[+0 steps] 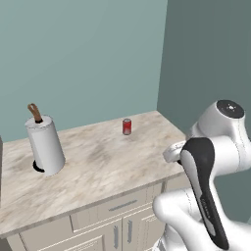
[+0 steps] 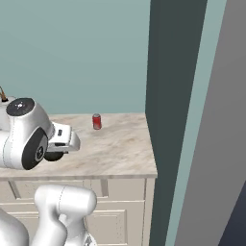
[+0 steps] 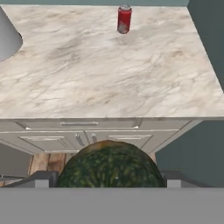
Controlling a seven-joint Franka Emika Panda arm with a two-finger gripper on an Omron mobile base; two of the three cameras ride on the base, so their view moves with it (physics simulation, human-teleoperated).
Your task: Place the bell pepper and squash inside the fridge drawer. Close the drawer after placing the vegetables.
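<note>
The gripper [image 3: 109, 181] holds the dark green squash [image 3: 109, 164] between wide-set fingers; the red soda can's [image 3: 124, 19] label is unreadable.

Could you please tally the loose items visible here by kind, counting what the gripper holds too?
Red soda can: 1
Paper towel roll: 1
Squash, between the gripper fingers: 1
Total: 3

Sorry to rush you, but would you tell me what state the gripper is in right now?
Gripper: closed on the squash, the dark green ball sitting between its two finger tips in the hand view.
</note>
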